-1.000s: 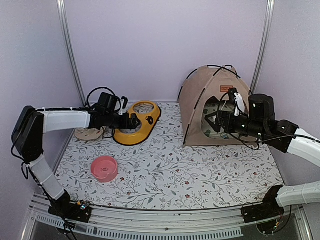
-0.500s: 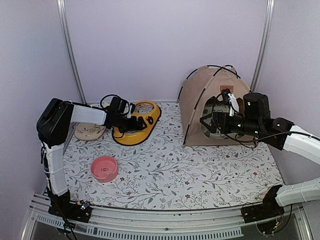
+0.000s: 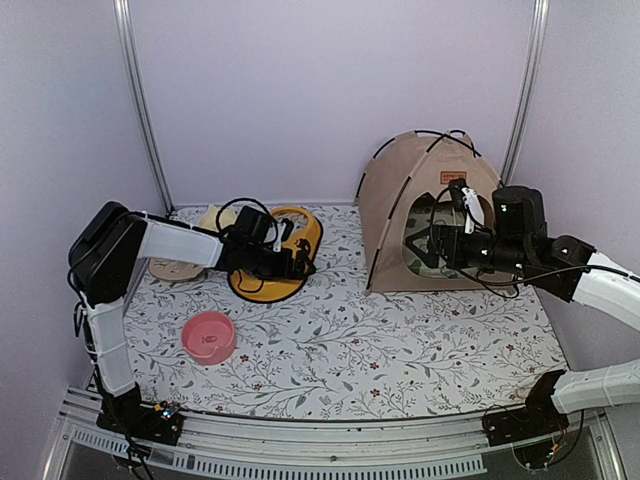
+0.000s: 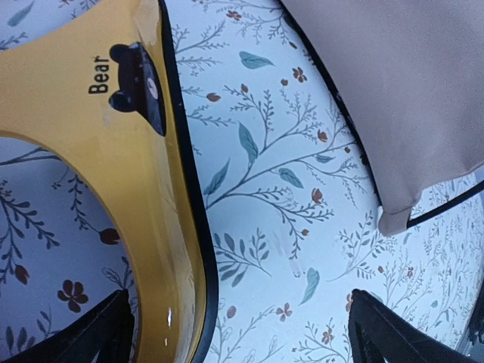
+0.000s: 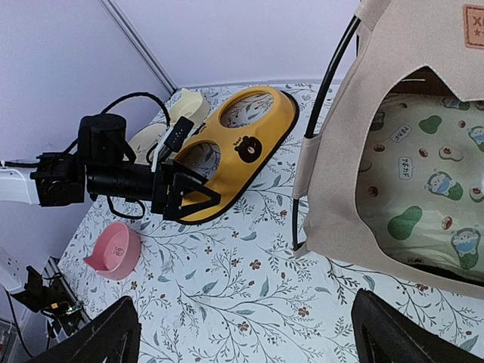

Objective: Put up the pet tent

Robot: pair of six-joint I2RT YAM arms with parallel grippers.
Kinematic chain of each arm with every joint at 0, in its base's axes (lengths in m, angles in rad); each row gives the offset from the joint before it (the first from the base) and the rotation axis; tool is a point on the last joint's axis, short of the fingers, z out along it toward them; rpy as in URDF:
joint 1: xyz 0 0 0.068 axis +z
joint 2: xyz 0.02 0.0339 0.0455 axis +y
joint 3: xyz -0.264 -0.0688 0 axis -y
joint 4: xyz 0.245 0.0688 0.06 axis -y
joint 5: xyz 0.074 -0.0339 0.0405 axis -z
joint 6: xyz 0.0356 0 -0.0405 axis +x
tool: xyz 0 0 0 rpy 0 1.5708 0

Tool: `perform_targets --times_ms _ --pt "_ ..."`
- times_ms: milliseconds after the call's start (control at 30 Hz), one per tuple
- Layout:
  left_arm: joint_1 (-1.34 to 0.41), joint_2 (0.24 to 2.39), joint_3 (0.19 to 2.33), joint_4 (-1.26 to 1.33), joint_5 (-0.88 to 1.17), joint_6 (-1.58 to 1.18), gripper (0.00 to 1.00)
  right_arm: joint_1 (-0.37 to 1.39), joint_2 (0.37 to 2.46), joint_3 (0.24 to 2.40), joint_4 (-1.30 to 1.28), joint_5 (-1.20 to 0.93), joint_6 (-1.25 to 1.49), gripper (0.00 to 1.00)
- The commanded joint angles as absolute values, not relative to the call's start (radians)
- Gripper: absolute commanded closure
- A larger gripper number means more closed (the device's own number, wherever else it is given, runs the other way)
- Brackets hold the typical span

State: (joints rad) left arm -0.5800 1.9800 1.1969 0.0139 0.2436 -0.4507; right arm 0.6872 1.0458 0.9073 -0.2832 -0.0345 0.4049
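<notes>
Back wall: plain pale lilac panel, unmarked.
Left wall: same lilac, flat and bare.
Right wall: same lilac.
Left corner post: thin silver metal upright.
Right corner post: matching silver upright.
Table cover: white cloth printed with grey-green leafy sprigs and small red-brown flowers.
Front rail: slotted aluminium along the near edge.
Light: soft, even, with faint shadows.

The left end effector has advanced rightward over the yellow feeder.
</notes>
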Motion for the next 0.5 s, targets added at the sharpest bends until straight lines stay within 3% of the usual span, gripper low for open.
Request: perform_targets --times_ms 0,467 --pt "-0.641 1.977 1.16 -0.051 0.251 -0.483 0.01 0.687 1.008 0.906 -0.299 -0.011 0.427 0.01" --pt "-0.78 1.82 1.072 0.02 0.203 -0.606 0.01 0.687 0.988 0.903 -0.301 0.022 0.45 0.01"
